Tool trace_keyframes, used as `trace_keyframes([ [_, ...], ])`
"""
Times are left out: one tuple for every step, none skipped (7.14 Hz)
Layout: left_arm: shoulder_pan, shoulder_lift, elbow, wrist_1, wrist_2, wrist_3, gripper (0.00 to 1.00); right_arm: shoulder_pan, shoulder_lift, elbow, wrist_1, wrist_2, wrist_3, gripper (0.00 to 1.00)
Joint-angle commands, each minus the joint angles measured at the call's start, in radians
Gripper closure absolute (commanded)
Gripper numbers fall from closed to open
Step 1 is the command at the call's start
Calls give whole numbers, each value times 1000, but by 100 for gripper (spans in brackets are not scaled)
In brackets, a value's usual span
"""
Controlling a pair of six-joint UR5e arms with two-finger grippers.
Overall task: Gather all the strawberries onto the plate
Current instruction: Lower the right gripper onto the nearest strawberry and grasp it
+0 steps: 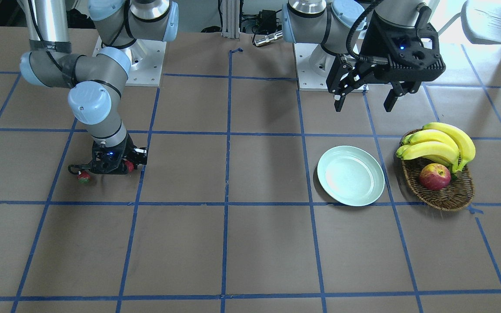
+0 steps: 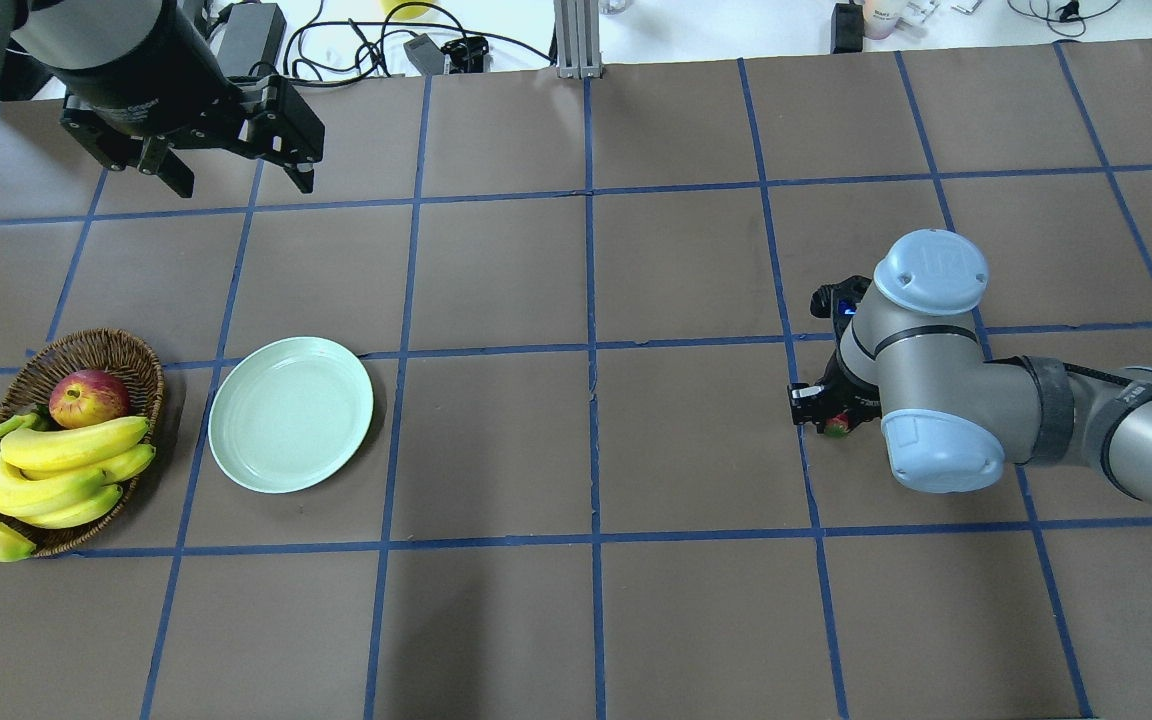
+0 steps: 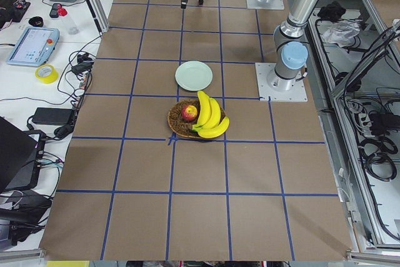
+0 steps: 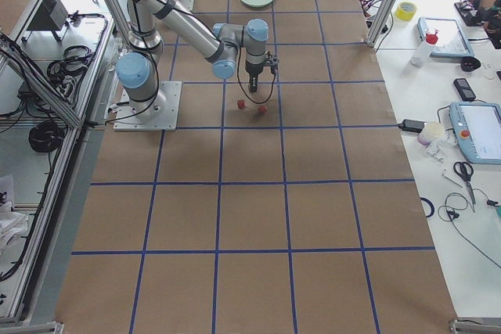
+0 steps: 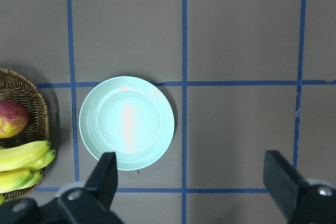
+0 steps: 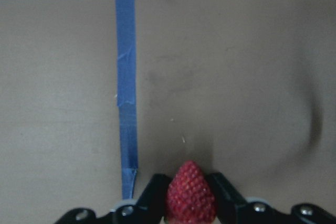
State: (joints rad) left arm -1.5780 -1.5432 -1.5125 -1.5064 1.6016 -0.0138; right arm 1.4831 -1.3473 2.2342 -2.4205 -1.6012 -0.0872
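At right end effector (image 6: 188,180), strawberry (image 6: 190,196) (tip-forward)

Left arm (image 1: 320,26): raised, wrist pointing straight down, well above the counter (image 1: 268,243).
Left tool (image 1: 364,104): fingers spread wide apart.
Right arm (image 1: 98,104): reaching out, elbow bent, wrist vertical.
Right tool (image 6: 188,178): low over the counter, fingers clamped on a strawberry (image 6: 190,196).

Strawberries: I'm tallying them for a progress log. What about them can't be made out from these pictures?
- Count: the overhead view shows one strawberry; the right arm covers any others.
- Grip: in the right wrist view, the bottom edge cuts off the base of the strawberry in the right gripper.
- Exterior left view: too far away; no strawberry discernible.
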Motion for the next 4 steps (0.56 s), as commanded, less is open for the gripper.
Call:
trace_keyframes([
  [0, 0, 0, 0, 0, 0, 0, 0, -6, -4, 6, -31, 4, 92],
  [0, 0, 0, 0, 0, 0, 0, 14, -12, -11, 4, -16, 27, 92],
  [0, 0, 0, 0, 1, 0, 0, 52, -12, -24, 4, 53, 90, 91],
  [0, -2, 0, 0, 0, 0, 0, 134, -6, -45, 0, 132, 209, 91],
])
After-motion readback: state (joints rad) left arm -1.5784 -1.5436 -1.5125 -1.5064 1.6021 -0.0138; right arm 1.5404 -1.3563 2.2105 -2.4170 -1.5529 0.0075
